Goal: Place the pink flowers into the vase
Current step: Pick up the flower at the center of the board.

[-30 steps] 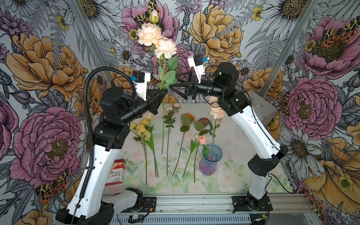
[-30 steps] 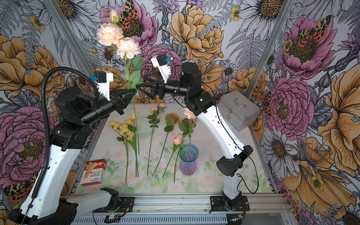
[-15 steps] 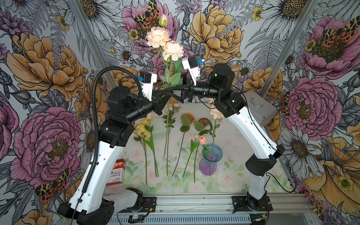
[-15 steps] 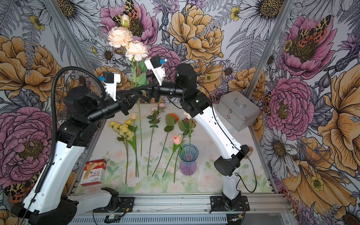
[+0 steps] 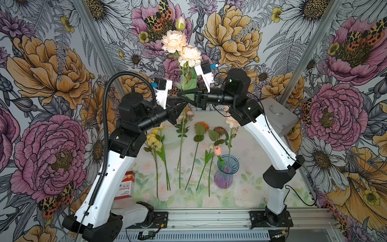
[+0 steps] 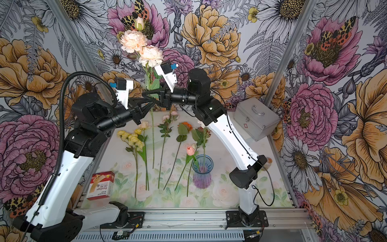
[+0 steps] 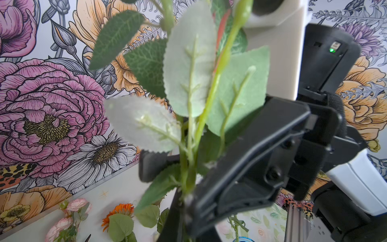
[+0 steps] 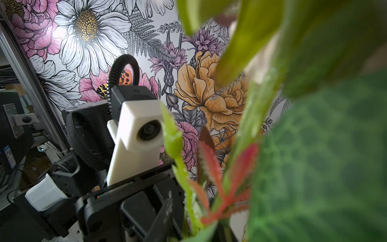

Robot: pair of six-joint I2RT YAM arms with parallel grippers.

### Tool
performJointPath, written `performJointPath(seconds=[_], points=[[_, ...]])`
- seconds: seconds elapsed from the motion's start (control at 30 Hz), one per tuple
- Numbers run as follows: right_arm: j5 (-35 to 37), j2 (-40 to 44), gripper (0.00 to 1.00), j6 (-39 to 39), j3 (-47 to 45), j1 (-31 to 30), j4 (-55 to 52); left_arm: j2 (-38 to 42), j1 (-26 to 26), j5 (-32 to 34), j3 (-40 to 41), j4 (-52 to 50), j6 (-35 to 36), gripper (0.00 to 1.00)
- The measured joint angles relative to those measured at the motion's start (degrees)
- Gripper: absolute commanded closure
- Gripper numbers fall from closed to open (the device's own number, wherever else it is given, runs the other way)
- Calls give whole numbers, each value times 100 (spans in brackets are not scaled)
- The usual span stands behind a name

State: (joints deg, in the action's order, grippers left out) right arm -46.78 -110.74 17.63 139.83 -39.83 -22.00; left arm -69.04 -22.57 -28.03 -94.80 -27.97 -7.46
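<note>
A long spray of pink flowers (image 5: 174, 40) (image 6: 133, 40) stands upright high above the table. My left gripper (image 5: 183, 103) (image 6: 153, 101) is shut on its stem (image 7: 188, 155). Just above it, my right gripper (image 5: 180, 94) (image 6: 145, 94) has closed on the same stem (image 8: 187, 197) from the other side. The blue and purple vase (image 5: 226, 174) (image 6: 202, 176) stands at the front right. It holds a pink tulip (image 5: 217, 150) (image 6: 190, 150) and another pale pink spray (image 5: 231, 121). A further pink spray (image 5: 188, 114) (image 6: 167, 117) lies on the table.
Yellow flowers (image 5: 154, 138), an orange flower (image 5: 201, 125) and a dark red one (image 5: 218, 130) lie in a row on the table. A bandage box (image 5: 125, 186) stands at the front left and a metal case (image 5: 276, 117) at the back right.
My left arm carried the upright spray to the right until it met the right gripper. The right gripper's jaws stood wide and have now closed on the stem.
</note>
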Motion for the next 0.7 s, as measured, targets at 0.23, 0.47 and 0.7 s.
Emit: performJointPath(seconds=[0.23,0.47,0.7], points=[[-24,0,95,70,0,0,-4,37,-20,-9,74,79,42,100],[-74,0,100,81,15,-2,9,83,-20,-13,85,81,33,81],[-85,11,100,-15,28,11,15,199,-20,116,269,90,35,3]])
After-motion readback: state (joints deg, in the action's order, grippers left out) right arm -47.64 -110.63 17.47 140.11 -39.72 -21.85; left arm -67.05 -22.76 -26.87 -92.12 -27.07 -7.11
